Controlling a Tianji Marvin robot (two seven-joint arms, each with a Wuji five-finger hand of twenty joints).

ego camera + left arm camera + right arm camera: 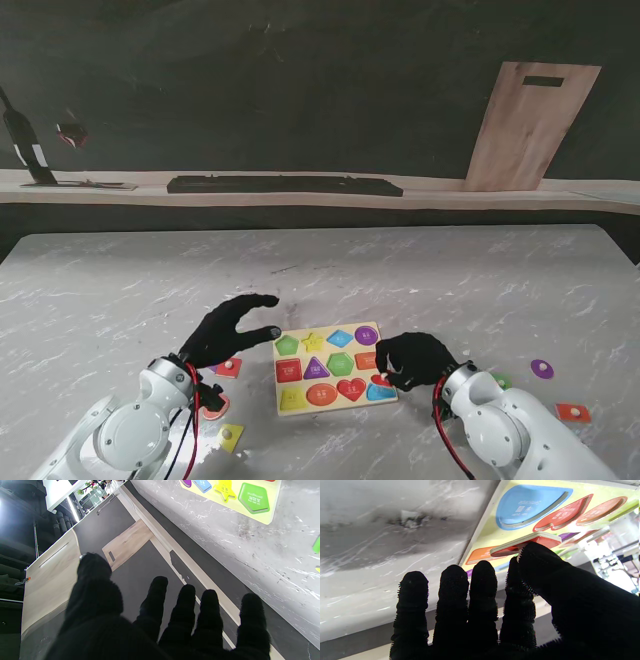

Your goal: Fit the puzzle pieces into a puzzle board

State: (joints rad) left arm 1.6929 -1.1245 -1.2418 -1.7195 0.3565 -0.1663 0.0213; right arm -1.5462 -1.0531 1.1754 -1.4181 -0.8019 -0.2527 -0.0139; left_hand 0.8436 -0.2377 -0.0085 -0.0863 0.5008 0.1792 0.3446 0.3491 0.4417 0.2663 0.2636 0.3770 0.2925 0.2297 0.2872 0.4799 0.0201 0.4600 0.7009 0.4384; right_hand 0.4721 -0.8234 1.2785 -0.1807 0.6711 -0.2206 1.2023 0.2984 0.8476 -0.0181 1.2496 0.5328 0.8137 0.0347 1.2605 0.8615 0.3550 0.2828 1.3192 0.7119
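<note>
the marbled grey bench (420,280) carries everything, and near my edge of it lies the yellow puzzle board (333,367), squared up between my two arms so either one can reach it. its recesses look empty still: green pentagon (253,498), yellow star (225,489), a blue shape (528,505), a red heart (351,389) and others are just the coloured floors of their slots.

my left hand (228,330) hovers just off the board's left edge, fingers (184,607) spread and holding nothing. i judge it is parked there to stay out of the way, or to steady the board if it slides.

my right hand (415,360) sits over the board's right edge. its thumb and first finger pinch a flat red puzzle piece (527,543) by one edge, tilted with its far side raised off the board. the other three fingers (451,590) are held apart, clear of the board. i hold it by the rim so the face can drop into a recess unobstructed; which slot it belongs to i cannot tell, since my hand hides that spot.

loose pieces wait on the bench: a purple one (542,369) and an orange one (573,412) to my right, a yellow one (231,436) and a red one (229,367) to my left.
</note>
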